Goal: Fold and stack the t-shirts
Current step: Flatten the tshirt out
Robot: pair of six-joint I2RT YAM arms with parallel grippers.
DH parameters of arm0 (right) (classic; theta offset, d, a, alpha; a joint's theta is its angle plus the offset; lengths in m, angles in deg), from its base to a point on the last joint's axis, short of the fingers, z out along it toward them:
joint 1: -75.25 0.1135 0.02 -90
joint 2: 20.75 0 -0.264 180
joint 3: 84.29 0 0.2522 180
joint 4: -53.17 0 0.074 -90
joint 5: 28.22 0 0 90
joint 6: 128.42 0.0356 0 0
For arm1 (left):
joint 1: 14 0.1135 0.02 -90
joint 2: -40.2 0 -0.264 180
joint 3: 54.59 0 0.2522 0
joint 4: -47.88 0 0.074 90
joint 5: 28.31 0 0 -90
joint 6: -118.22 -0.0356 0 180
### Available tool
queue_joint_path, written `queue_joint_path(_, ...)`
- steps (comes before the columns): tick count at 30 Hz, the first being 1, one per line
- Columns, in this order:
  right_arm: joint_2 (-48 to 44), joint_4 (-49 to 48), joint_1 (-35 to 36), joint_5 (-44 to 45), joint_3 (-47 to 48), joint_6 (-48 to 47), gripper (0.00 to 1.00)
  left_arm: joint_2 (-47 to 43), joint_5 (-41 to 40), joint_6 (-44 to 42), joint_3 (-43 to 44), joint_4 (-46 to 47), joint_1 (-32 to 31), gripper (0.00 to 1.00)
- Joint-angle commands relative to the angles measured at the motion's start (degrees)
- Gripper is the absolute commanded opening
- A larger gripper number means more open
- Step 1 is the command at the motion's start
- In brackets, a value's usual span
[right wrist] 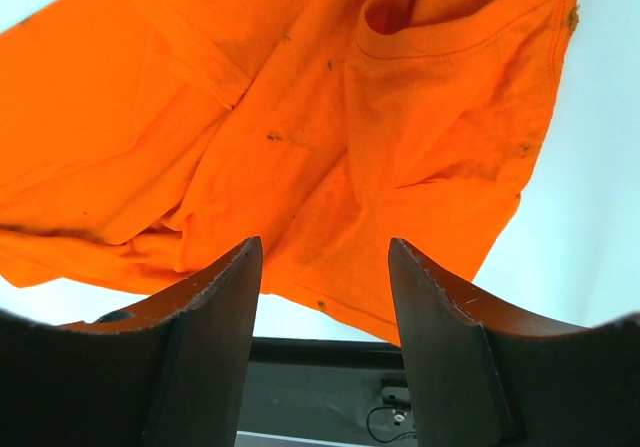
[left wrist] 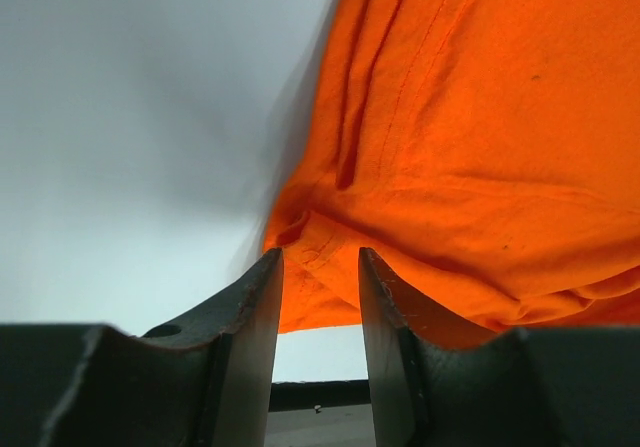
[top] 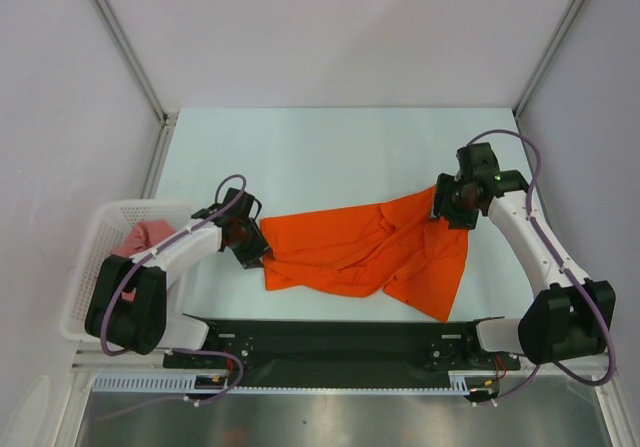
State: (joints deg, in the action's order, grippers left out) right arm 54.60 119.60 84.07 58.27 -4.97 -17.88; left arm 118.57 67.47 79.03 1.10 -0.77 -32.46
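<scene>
Sprawling crumpled across the table (top: 300, 147), the orange t-shirt (top: 370, 252) lies between two grippers. The left gripper (left wrist: 320, 259), jaws apart, straddles a bunched hem at the shirt's left edge, while the right gripper (right wrist: 325, 252), jaws wide apart, hangs over its far right corner. The salmon-pink t-shirt (top: 148, 235) sits in the white basket (top: 90, 257).

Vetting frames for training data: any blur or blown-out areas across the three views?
Left wrist: the bright orange cloth t-shirt is sharp along its left edge, background a featureless grey, dark pincer fingers sharp. Right wrist: crisp, seams and dark specks readable, the pale tabletop washed near white. Top external: even light, soft shadows, no glare on the shirt.
</scene>
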Motion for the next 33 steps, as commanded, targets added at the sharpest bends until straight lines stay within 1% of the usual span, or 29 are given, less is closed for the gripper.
queue_joint_path(1,-2.31,0.86,-0.47,-0.01,-0.61,-1.11,0.59,-0.24,-1.65,1.05,-0.27,1.41,0.35,0.41)
queue_joint_path(4,-2.49,0.95,-0.65,-0.18,-1.05,-1.02,0.59,-0.06,-0.95,0.87,-0.27,0.63,0.35,0.42)
queue_joint_path(8,-2.84,1.04,-0.73,-0.18,-1.05,-0.94,0.59,-1.9,-1.65,0.96,-1.24,0.09,0.35,0.47)
queue_joint_path(13,-2.75,0.77,-0.73,-0.36,-1.49,-0.67,0.59,-2.17,-2.18,0.61,-1.15,-0.53,0.35,0.48)
queue_joint_path(21,-3.02,0.6,-0.65,-0.45,-1.84,-0.5,0.59,1.96,-1.91,-0.97,0.87,1.23,0.35,0.4)
queue_joint_path(23,-3.28,0.6,-0.73,-0.36,-1.93,-0.5,0.59,2.05,-2.0,-1.15,0.78,1.32,0.35,0.35)
queue_joint_path(25,-3.37,0.86,-0.73,-0.18,-2.19,-0.5,0.59,1.62,-2.18,-1.41,0.7,1.58,0.35,0.32)
queue_joint_path(26,-3.37,0.95,-0.82,0.16,-2.28,-0.32,0.59,1.44,-2.18,-1.41,0.61,1.67,0.35,0.26)
queue_joint_path(28,-3.19,1.56,-0.82,0.52,-2.63,-0.06,0.59,1.0,-2.35,-1.67,0.78,1.93,0.35,0.19)
queue_joint_path(29,-3.11,1.83,-0.73,0.87,-2.72,0.29,0.59,0.91,-2.35,-2.02,1.13,2.02,0.35,0.12)
queue_joint_path(32,-3.02,2.44,-0.73,1.74,-3.42,1.43,0.59,-0.14,-2.79,-2.91,2.36,1.41,0.35,0.0)
queue_joint_path(33,-2.58,2.62,-0.82,2.1,-3.68,1.96,0.59,-0.58,-3.31,-3.34,2.89,1.06,0.35,0.0)
